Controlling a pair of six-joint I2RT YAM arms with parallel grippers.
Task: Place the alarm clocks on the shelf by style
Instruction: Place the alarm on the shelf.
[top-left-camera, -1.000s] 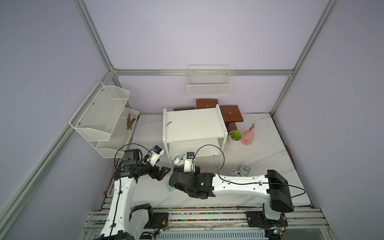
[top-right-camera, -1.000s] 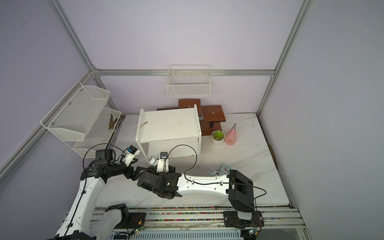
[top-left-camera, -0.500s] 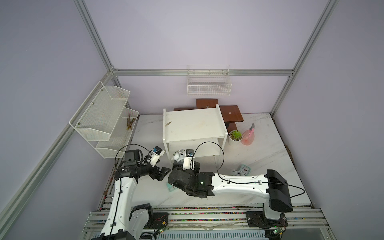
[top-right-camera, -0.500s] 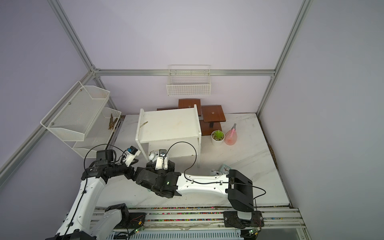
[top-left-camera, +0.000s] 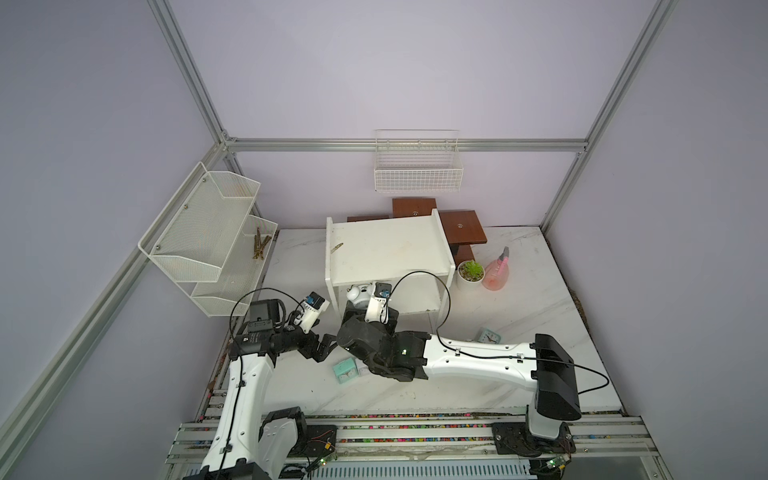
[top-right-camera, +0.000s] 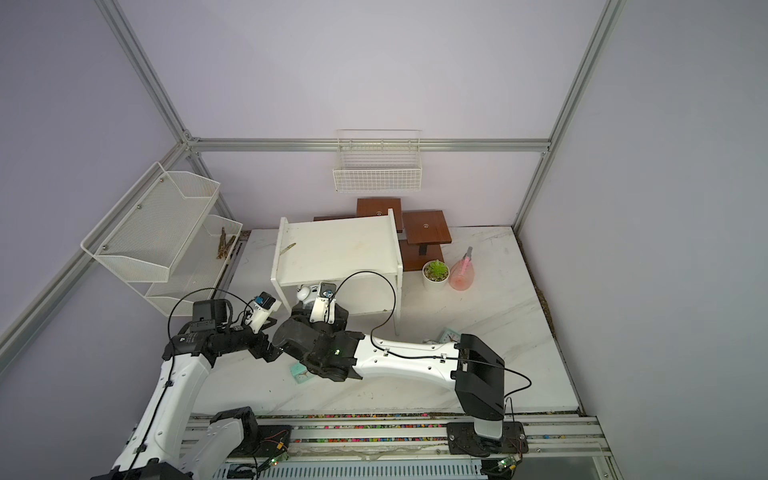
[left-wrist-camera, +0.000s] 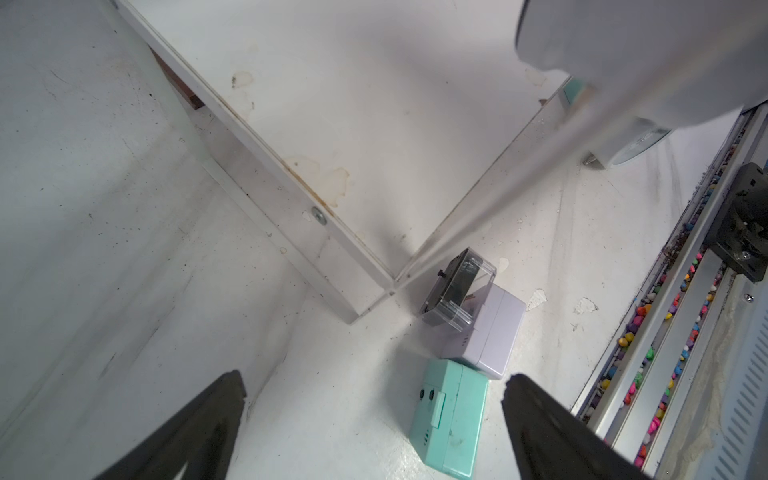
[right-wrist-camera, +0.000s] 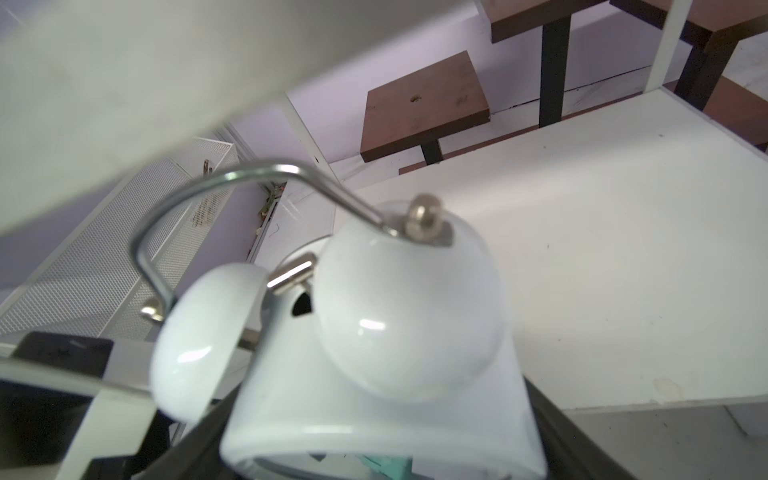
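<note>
My right pincer (right-wrist-camera: 374, 440) pinches a white twin-bell clock (right-wrist-camera: 374, 332) under the shelf (top-left-camera: 386, 249) top board; my left pincer (left-wrist-camera: 374, 380) stands spread.

The white marble surface (top-left-camera: 519, 299) carries the white two-tier shelf (top-left-camera: 386, 249). Behind the shelf stands a brown stepped stand (top-left-camera: 461, 226). Beside the shelf's right panel stand a potted plant (top-left-camera: 471, 274) and a pink spray bottle (top-left-camera: 496, 274).

In front of the shelf's left leg lie:
- a mint green clock (top-left-camera: 345, 371)
- a white square clock (left-wrist-camera: 486, 332)
- a dark-framed clock (left-wrist-camera: 457, 291), touching the white one

A second mint green clock (top-left-camera: 488, 336) lies in front of the shelf's right leg. A small stick-like item (top-left-camera: 336, 247) lies on the shelf's top board.
</note>
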